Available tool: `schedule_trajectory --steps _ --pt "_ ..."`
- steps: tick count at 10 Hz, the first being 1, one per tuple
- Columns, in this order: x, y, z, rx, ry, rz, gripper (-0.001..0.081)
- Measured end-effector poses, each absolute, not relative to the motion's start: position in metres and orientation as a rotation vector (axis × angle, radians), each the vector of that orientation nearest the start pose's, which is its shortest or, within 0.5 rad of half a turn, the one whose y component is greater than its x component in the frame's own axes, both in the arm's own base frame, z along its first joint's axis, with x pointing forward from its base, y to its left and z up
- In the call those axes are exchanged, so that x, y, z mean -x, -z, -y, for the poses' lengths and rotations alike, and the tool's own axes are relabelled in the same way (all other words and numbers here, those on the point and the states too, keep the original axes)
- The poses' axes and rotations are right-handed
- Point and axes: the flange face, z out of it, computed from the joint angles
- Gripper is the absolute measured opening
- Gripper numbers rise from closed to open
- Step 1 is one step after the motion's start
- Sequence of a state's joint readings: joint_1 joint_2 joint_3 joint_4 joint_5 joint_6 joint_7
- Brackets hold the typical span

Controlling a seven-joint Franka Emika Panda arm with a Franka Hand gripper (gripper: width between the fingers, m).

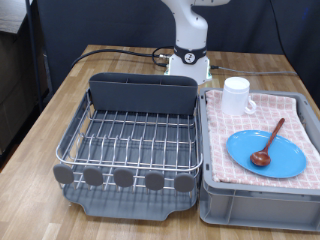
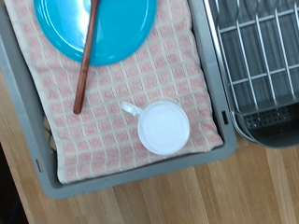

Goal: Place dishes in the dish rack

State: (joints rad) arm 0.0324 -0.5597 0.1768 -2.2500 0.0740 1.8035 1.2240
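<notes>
A wooden worktop (image 1: 40,110) holds a dark grey dish rack (image 1: 130,140) on the exterior view's left, its silver wire grid holding no dishes. Just beside it, on the exterior view's right, sits a grey bin (image 1: 262,195) lined with pink checked cloth (image 1: 290,108). On the cloth lies a light-blue plate (image 1: 282,160) with a brown wooden spoon (image 1: 268,142) resting across it. A white mug (image 1: 236,96) stands upside down near the bin's far corner, apart from the plate. The robot's white base (image 1: 188,62) stands behind both. The tool is out of sight in both views, so whether its fingers are apart or together cannot be told.
</notes>
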Motion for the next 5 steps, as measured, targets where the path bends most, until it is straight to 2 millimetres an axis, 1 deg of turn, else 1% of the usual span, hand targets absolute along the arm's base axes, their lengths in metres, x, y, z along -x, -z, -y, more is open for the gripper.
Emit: schedule_trajectory --steps 2,5 --pt "-0.39 -0.576 -0.113 2.645 0.175 -1.567 0.0803" --pt "-0.401 -0.567 -0.13 2.643 0.152 -1.604 0.0803"
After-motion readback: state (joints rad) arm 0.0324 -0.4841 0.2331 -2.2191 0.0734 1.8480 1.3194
